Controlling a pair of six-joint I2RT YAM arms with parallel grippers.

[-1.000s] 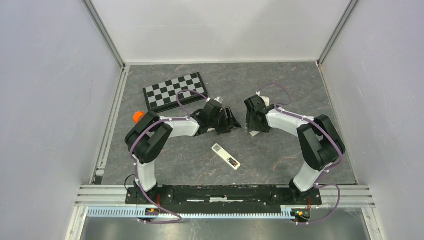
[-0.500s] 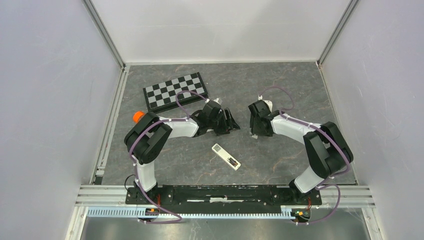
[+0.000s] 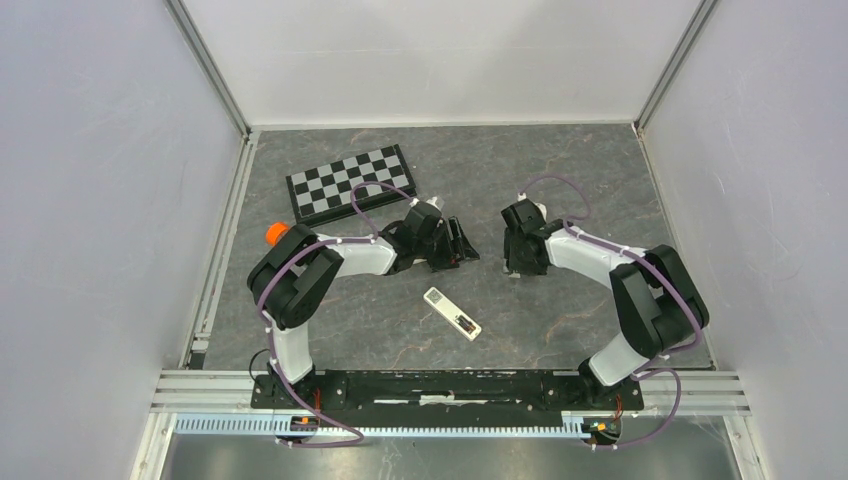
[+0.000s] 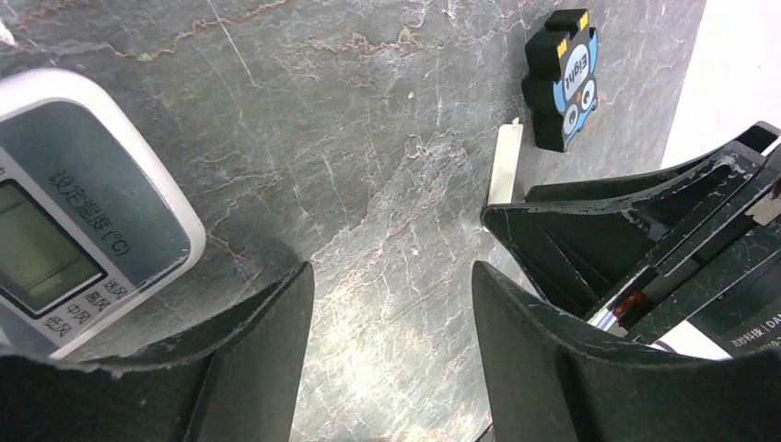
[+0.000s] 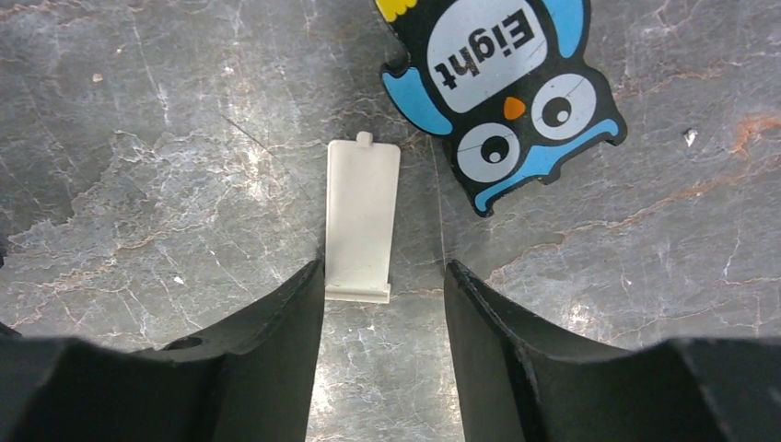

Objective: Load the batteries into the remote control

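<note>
While the right gripper (image 5: 384,276) is straddling the flat cover (image 5: 362,216) mid-frame, jaws released like the left gripper's (image 4: 391,276), it is risking skidding off thin edges.

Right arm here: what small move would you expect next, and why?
Probably close the right gripper on the white cover plate: it lies flat between the open jaws, with a gap toward the owl gadget, so nothing is gripped yet.

Screen remote (image 4: 87,216) runs off the left edge.
</note>
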